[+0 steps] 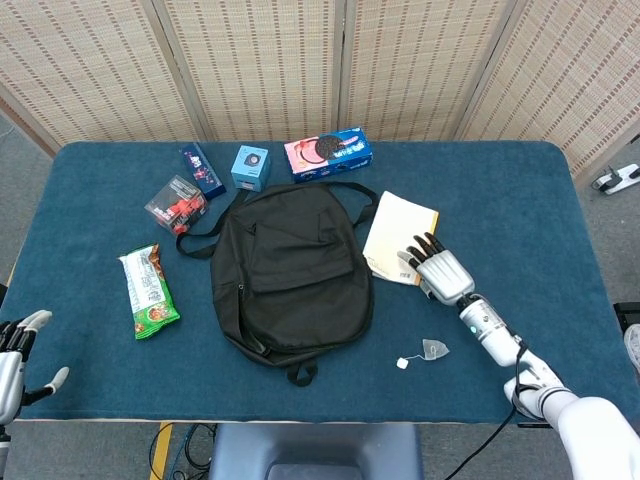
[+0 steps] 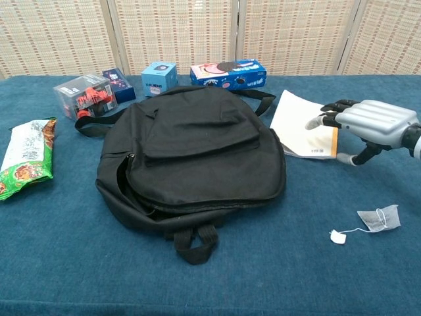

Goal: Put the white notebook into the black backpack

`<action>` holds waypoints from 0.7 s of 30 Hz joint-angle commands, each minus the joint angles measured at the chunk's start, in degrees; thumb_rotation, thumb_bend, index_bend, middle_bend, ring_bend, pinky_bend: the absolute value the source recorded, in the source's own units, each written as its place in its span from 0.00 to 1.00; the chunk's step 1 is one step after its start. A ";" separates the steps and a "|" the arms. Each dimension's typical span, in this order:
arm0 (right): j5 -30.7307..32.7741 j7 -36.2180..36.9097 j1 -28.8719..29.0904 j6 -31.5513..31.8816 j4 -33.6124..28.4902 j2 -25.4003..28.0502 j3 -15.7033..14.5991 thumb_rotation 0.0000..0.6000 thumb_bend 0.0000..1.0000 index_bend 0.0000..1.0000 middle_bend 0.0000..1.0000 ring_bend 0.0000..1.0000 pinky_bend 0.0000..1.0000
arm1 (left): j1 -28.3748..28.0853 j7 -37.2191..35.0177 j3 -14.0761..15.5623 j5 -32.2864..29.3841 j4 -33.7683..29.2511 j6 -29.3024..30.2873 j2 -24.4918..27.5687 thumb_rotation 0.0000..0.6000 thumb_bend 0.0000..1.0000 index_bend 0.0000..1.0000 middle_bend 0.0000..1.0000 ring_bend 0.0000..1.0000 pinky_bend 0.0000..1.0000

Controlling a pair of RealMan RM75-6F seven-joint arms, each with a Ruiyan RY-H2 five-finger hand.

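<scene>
The black backpack [image 1: 290, 270] lies flat, its zip partly open, in the middle of the blue table, also seen in the chest view [image 2: 191, 151]. The white notebook [image 1: 398, 232] lies just right of it, turned askew, its left corner bent up at the backpack's edge [image 2: 299, 125]. My right hand [image 1: 437, 272] rests its spread fingertips on the notebook's near right part, thumb down on the cloth [image 2: 371, 122]; it holds nothing. My left hand [image 1: 15, 365] hangs open at the table's near left corner, far from everything.
Along the far edge stand a cookie box [image 1: 328, 152], a small blue box [image 1: 250, 166], a dark blue pack [image 1: 201, 168] and a clear box with a red item [image 1: 176, 203]. A green snack bag [image 1: 148, 291] lies left. A tea bag [image 1: 434, 349] lies near my right wrist.
</scene>
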 commanded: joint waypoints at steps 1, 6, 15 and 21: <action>-0.07 0.47 0.24 0.39 0.57 -0.44 0.18 1.00 0.45 0.17 0.19 0.02 0.02 | -0.05 0.06 0.04 0.03 0.01 -0.11 -0.07 1.00 0.24 0.18 0.15 0.13 0.07; 0.14 0.65 0.81 0.54 1.22 -1.16 0.65 1.00 0.46 0.18 0.20 0.03 0.02 | -0.17 0.18 0.03 -0.05 0.05 -0.36 -0.17 1.00 0.24 0.18 0.15 0.13 0.07; 1.07 0.07 2.28 0.95 0.02 -1.56 2.34 1.00 0.48 0.18 0.20 0.03 0.02 | -0.27 0.32 0.02 -0.09 -0.11 -0.52 -0.13 1.00 0.24 0.18 0.15 0.13 0.07; 1.70 -0.96 3.46 0.00 -2.14 -1.28 3.17 1.00 0.41 0.18 0.20 0.03 0.02 | -0.43 0.52 0.09 -0.12 -0.26 -0.88 -0.23 1.00 0.24 0.18 0.15 0.13 0.07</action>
